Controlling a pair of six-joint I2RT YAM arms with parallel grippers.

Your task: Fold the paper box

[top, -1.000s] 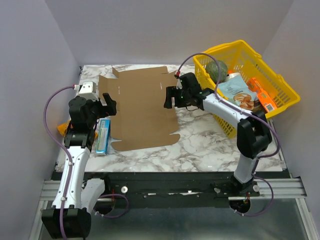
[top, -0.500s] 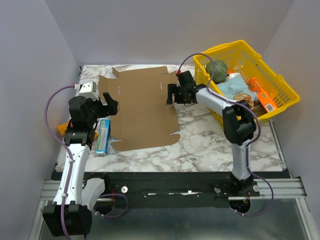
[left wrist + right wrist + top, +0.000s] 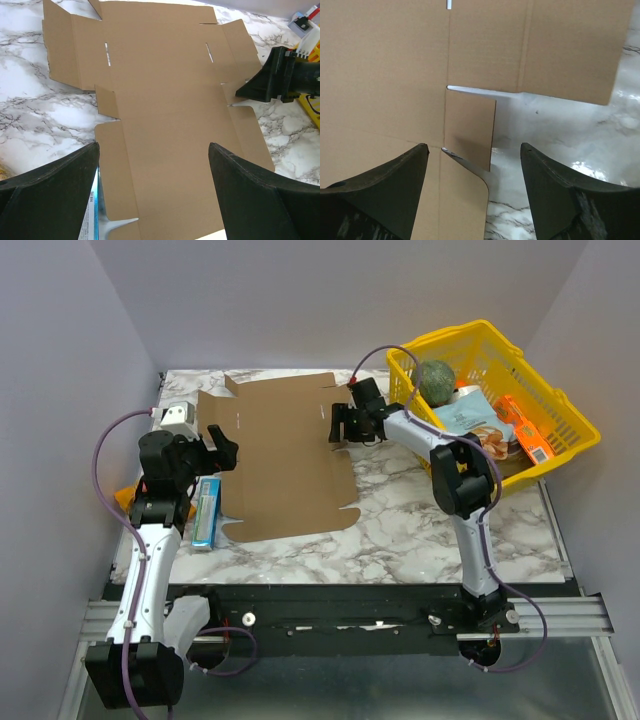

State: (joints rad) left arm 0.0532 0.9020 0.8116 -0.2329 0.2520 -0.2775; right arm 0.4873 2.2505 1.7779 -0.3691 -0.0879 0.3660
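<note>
L pincer [image 3: 153, 145] wide open, empty; R pincer [image 3: 473, 146] open over paper box [image 3: 285, 455] tab, contact unclear.

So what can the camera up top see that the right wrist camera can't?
Only the top camera: the yellow basket, the small blue-green carton, the left gripper, and the whole paper box spread flat. Only the right wrist camera: a close look at one small tab on the box's edge, with a slit above and below it, framed by the open right gripper. Both: brown cardboard lying on the marble table.
</note>
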